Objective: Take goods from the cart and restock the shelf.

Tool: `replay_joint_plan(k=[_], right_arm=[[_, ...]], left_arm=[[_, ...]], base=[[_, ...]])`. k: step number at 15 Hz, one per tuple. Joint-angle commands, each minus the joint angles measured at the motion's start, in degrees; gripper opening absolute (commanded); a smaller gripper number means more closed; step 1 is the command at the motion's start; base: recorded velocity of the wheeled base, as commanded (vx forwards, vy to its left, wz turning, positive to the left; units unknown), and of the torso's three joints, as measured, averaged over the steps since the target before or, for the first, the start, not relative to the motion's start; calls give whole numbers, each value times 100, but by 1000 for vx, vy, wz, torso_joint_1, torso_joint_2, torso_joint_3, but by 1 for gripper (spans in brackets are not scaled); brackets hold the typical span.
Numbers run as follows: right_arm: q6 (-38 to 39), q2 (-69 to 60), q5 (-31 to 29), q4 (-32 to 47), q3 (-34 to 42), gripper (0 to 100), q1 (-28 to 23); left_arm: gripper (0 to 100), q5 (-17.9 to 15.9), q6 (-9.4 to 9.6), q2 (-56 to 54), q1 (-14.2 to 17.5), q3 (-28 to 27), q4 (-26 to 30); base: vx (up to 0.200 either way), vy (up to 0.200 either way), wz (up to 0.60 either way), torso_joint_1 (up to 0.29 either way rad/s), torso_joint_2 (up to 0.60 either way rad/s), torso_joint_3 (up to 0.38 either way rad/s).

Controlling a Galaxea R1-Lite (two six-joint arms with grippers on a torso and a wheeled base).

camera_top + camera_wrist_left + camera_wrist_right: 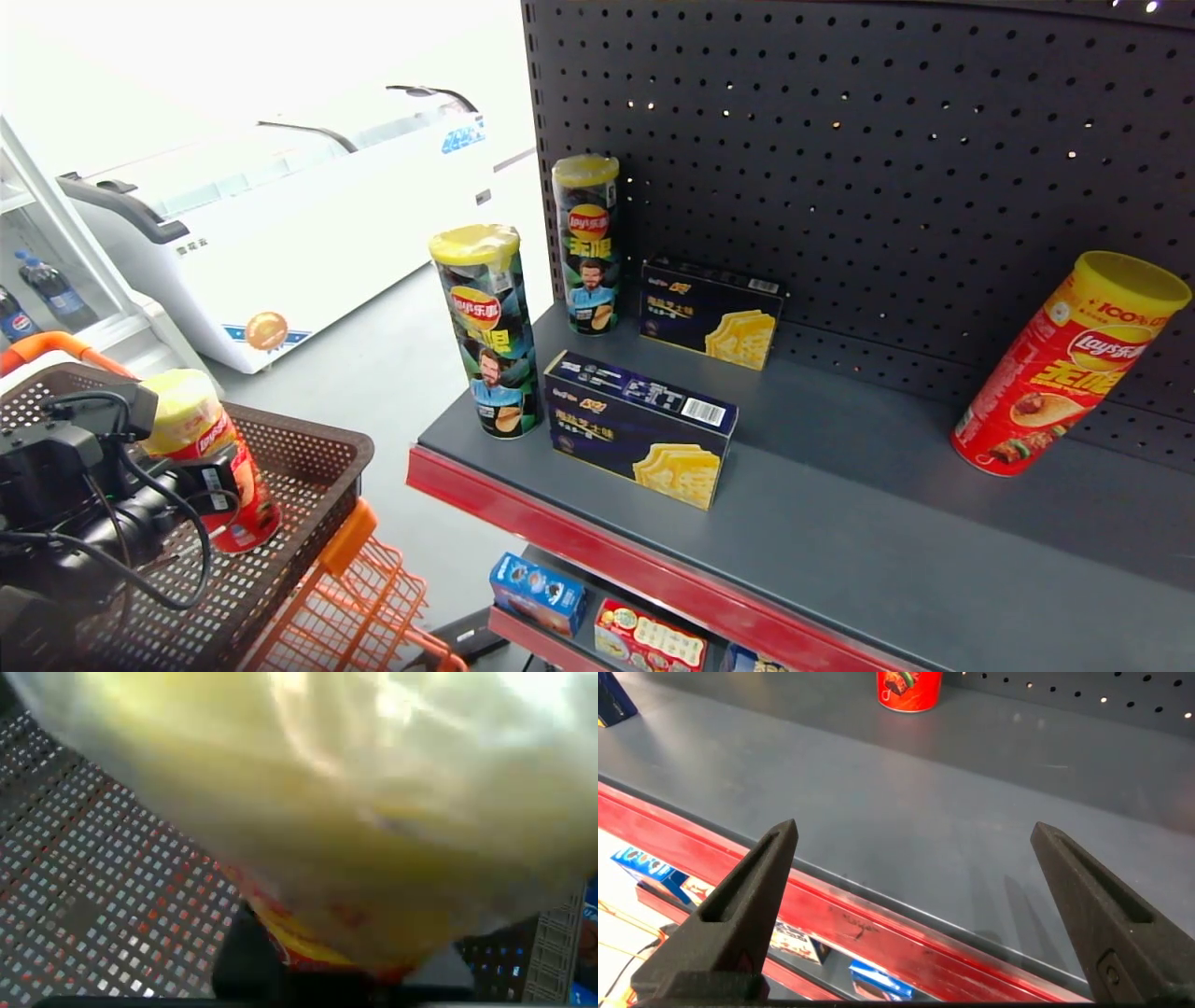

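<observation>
A red chip can (210, 448) with a yellow lid stands upright in the brown cart basket (313, 443) at the lower left. My left gripper (219, 481) is shut around its body. In the left wrist view the can's lid and red wall (318, 812) loom close above the basket mesh (93, 887). My right gripper (915, 831) is open and holds nothing, hovering over the front part of the grey shelf (924, 784). Another red chip can (1064, 364) (909, 689) leans against the pegboard at the shelf's right.
On the shelf (840, 485) stand two dark chip cans (485, 327) (586, 243) and two dark blue boxes (639, 425) (709, 313). Its front edge is a red strip (579, 541). Boxed goods (541, 588) lie on a lower shelf. A white freezer (280, 224) stands behind the cart.
</observation>
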Motion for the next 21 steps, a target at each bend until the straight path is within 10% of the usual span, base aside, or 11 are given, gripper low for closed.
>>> replay_joint_plan(k=[1, 9, 14, 21], right_arm=[[-10, 7, 4, -6, 0, 100, 2], [-1, 7, 4, -6, 0, 100, 2], [-1, 7, 4, -6, 0, 100, 2], [-1, 7, -5, -6, 0, 100, 2]], left_arm=[[0, -2, 34, -362, -174, 0, -20], [0, -609, 254, -2278, -552, -378, 1316], [0, -582, 228, -3192, -1659, -1547, 3101], [0, -960, -177, -3729, -3179, -1125, 3215]], base=[[0, 0, 0, 0, 0, 0], [0, 0, 0, 0, 0, 0], [0, 0, 0, 0, 0, 0], [0, 0, 0, 0, 0, 0]])
